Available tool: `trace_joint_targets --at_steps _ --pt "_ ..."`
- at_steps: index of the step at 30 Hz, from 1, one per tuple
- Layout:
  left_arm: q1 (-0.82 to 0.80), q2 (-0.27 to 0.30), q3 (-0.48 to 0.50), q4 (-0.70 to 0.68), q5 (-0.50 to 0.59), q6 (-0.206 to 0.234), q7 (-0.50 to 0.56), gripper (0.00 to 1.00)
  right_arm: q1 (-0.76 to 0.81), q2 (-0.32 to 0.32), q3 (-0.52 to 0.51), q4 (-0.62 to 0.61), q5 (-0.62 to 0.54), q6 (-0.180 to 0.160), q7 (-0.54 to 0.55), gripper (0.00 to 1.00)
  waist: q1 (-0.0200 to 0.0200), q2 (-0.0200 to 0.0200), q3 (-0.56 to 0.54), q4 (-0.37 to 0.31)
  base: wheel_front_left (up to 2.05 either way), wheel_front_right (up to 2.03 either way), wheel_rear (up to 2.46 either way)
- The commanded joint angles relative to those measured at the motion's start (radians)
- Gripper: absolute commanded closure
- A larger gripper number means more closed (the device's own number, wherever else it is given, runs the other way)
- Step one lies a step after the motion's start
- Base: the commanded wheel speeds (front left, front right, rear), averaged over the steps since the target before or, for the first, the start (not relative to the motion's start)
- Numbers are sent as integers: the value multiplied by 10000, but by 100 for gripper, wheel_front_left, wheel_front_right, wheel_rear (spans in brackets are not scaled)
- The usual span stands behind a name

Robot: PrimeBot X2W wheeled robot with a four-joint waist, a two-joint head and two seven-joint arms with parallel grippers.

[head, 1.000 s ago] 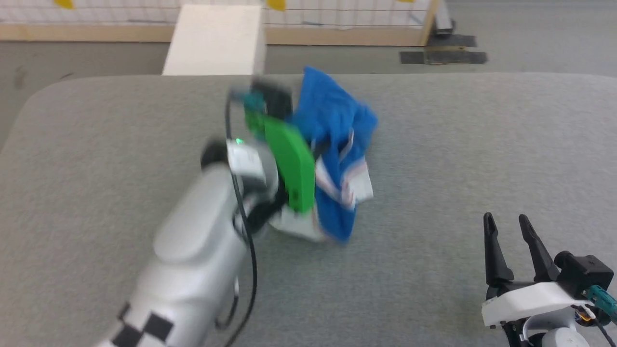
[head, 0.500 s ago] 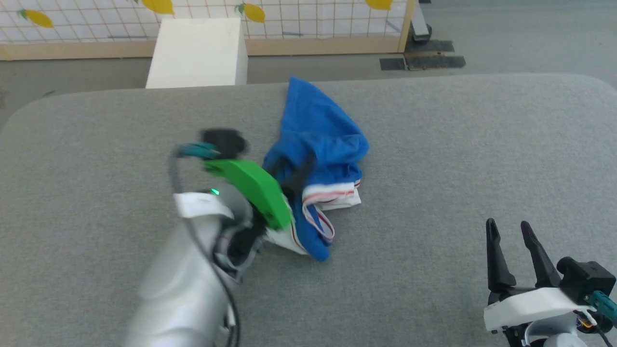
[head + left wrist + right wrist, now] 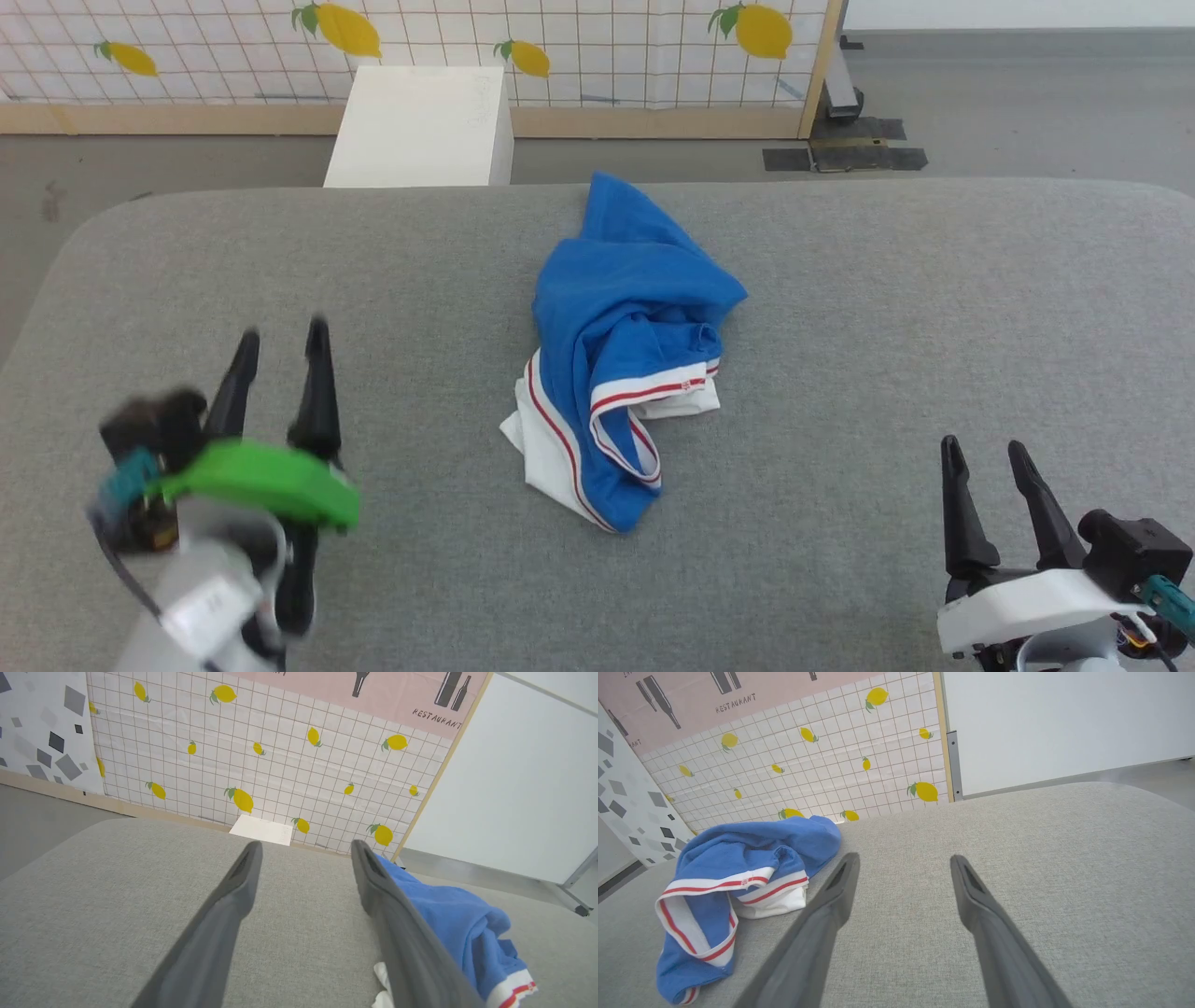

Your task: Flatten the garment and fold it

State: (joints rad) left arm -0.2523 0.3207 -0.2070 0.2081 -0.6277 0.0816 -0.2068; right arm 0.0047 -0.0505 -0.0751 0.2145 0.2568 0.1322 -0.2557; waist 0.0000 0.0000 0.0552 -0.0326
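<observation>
Dark fingers of the left gripper (image 3: 282,338) are spread wide and nothing is held between them; it is poised over the grey padded table (image 3: 887,308) at the near left, well apart from the garment (image 3: 625,327). The right gripper (image 3: 983,448) is likewise wide open and empty at the near right. Between them, near the middle of the table, the garment is heaped in a crumpled mound, with the blue body bunched on top and white fabric and red-and-white striped trim spilling out at the near side. It is judged light, soft and limp, so it can be expected to sag rather than hold shape. A hold is best taken on the striped trim edge, pinched low against the table, so that the layers can be drawn apart.
</observation>
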Motion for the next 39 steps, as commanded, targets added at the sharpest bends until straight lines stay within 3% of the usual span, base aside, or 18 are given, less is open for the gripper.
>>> trace_joint_targets --at_steps 1,5,8,15,19,24,30,31,32,33,39 --pt "439 -73 50 -42 245 120 -270 0 122 3 2 -9 40 -15 -60 0 0 0 51 31 0 0 0" --pt "1112 -487 327 -351 860 364 -530 0 -167 3 68 87 -12 -15 334 0 0 0 169 156 0 0 0" --pt "1417 -907 672 -945 1395 379 -543 0 -813 3 214 221 26 -15 1228 0 0 0 385 281 0 0 0" --pt "1652 -1660 1101 -1361 2232 -124 -547 0 -3859 3 1338 1723 -672 -15 6029 0 0 0 1126 690 0 0 0" --pt "1443 -1970 1266 -1357 2524 -435 -548 0 -5361 -32 2212 2729 -1322 -15 8070 0 0 0 1606 1100 0 0 0" --pt "1238 -2257 1464 -1345 2832 -731 -548 0 -6290 -65 3033 3773 -1586 -15 8822 0 0 0 2068 1489 0 0 0" --pt "1144 -2479 1678 -1216 3095 -990 -549 0 -6595 -91 3440 4876 -1629 -15 8393 0 0 0 2199 1673 0 0 0" --pt "1150 -2506 1729 -1187 3132 -1017 -549 0 -6614 -100 3459 5031 -1586 -15 8295 23 0 0 2178 1659 0 0 0" --pt "1161 -2525 1779 -1171 3158 -1033 -549 0 -6633 -102 3500 5099 -1516 -15 8149 83 0 0 2147 1627 0 0 0" --pt "1184 -2546 1841 -1153 3189 -1049 -549 0 -6664 -135 3502 5133 -1410 -15 7880 100 0 0 2091 1572 0 0 0" --pt "1342 -2624 2070 -1020 3309 -1173 -549 0 -6549 -772 2733 4613 -442 -15 6554 100 0 0 1578 1096 0 0 0"
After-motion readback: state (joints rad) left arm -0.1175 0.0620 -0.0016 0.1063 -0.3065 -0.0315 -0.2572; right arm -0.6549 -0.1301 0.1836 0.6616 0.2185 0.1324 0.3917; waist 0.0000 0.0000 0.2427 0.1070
